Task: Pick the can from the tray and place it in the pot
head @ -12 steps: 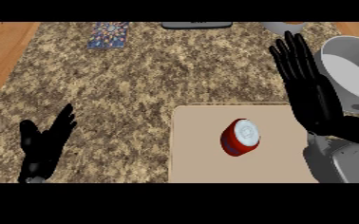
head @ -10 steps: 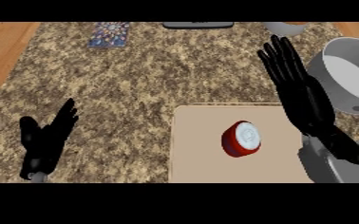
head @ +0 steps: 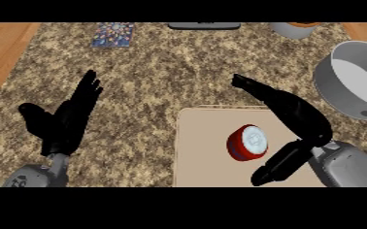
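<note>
1. Start at your right hand (head: 297, 121): the fingers (head: 252, 86) are straight and held close together, pointing up and to the left over the tray's top edge, with the thumb (head: 276, 165) hanging down near the tray's lower edge. Nothing is held. A moment ago that hand was upright along the tray's right side, so it has swung in and tipped over, which opens a gap between fingers and thumb right where the can sits

2. The can (head: 247, 143) hasn't budged. It lies on the tray (head: 197, 150), red body with the pale lid facing up, just beside your palm but not touching as far as I can tell

3. So you're lined up for the grab, not in it yet. I'd say you still need to close in round the can before any lifting

4. The pot (head: 344, 85) is off at the right edge, apart from the tray, so it's a short carry once you've got it

5. Your left hand (head: 64, 119) is open, resting over the counter (head: 165, 68) at lower left, and has drifted inward a little
</note>
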